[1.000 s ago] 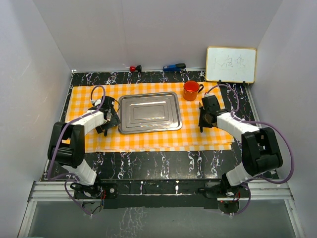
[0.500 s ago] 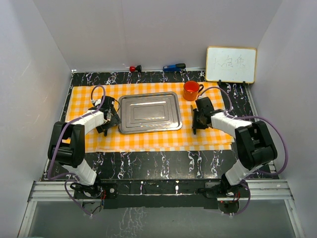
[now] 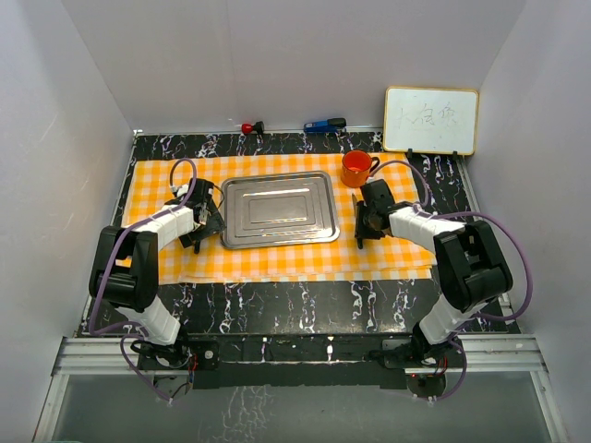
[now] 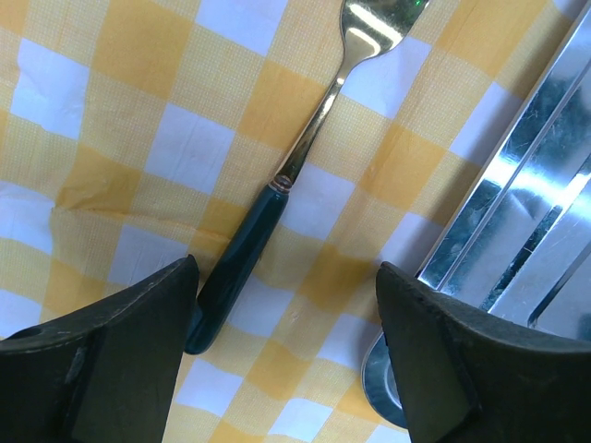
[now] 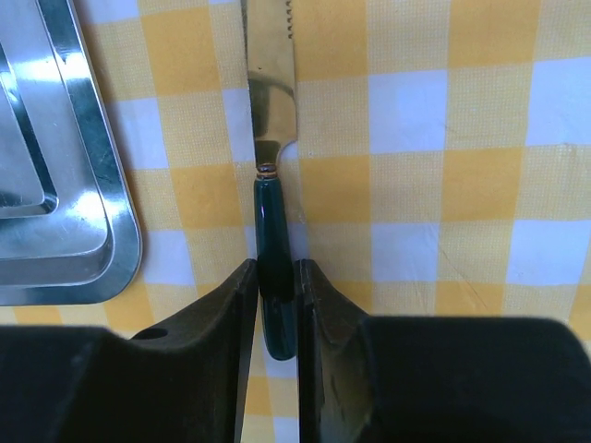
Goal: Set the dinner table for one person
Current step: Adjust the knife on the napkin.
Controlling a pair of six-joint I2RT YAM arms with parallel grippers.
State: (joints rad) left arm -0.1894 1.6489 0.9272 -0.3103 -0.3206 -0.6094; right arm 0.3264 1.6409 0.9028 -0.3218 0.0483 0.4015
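Note:
On the dinner table (image 3: 277, 309) lies an orange-and-white checked cloth (image 3: 277, 263) with a steel tray (image 3: 277, 209) in its middle. My left gripper (image 3: 205, 221) is open at the tray's left edge. Its fingers straddle a fork (image 4: 305, 148) with a dark green handle that lies flat on the cloth, nearer the left finger (image 4: 111, 351). My right gripper (image 5: 276, 277) is shut on the dark green handle of a knife (image 5: 270, 92), just right of the tray (image 5: 65, 185), with the blade pointing away from me over the cloth.
An orange mug (image 3: 356, 168) stands on the cloth just behind my right gripper (image 3: 362, 221). A small whiteboard (image 3: 431, 120) leans at the back right. A red-topped object (image 3: 249, 127) and a blue one (image 3: 325, 124) lie along the back edge. White walls enclose the table.
My right gripper has carried the knife leftward, from the cloth's right part to just beside the tray's right edge. The left arm has stayed still.

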